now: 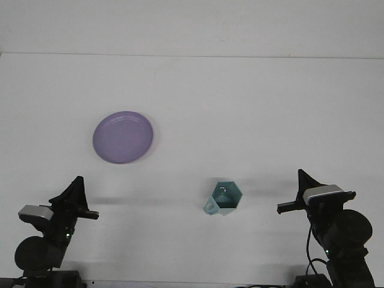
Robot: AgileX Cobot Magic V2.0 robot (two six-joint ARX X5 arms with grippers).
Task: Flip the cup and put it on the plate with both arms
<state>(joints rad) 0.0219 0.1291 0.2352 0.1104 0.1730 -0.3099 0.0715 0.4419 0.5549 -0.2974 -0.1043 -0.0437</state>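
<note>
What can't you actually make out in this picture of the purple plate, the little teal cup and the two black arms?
- Left gripper, front view: seen edge-on, so whether the fingers are open or shut is unclear.
- Right gripper, front view: same, with its camera housing in front.
- Teal faceted cup: too small to tell which way it faces.
- Both arms: bases cut off by the bottom edge.
</note>
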